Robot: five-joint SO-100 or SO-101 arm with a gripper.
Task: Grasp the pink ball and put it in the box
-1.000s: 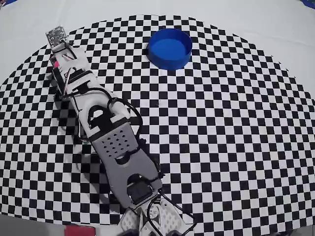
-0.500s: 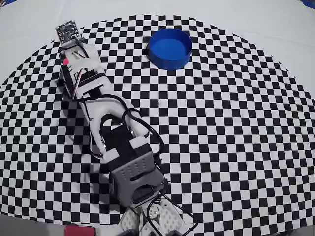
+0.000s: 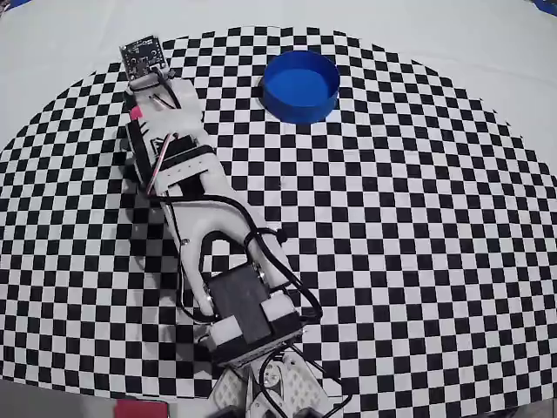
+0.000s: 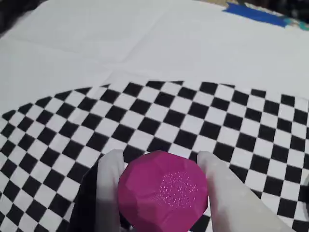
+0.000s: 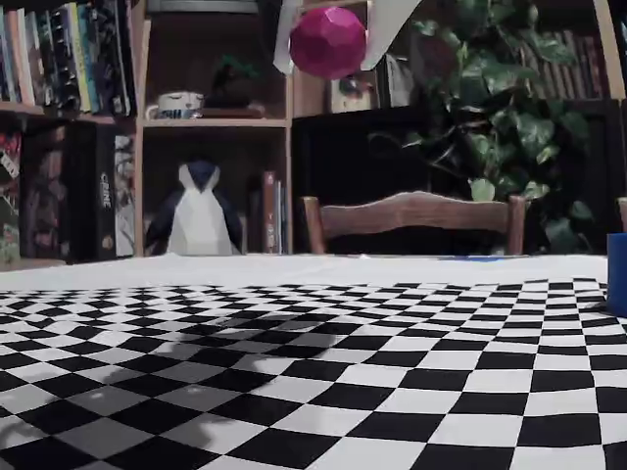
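Swung rightward along the mat's far-left edge since the earlier overhead frames, elbow folded back toward the base. Gripper [image 4: 159, 162] clamped on ball [image 4: 163, 191], white fingers [image 4: 110, 186] pressing both sides; held high over the mat [image 5: 392, 392] in fixed view, ball [image 5: 327, 41] near top edge. Box [image 3: 300, 85] well apart near far edge, open checkered room between. In overhead view ball mostly hidden under wrist, only a pink sliver [image 3: 136, 113]. Box cut off at right edge in fixed view [image 5: 617, 272].

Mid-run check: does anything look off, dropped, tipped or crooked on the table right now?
Nothing stands out. The pink ball sits squarely between the gripper fingers, lifted well clear of the checkered mat, and the blue box stands upright and empty.
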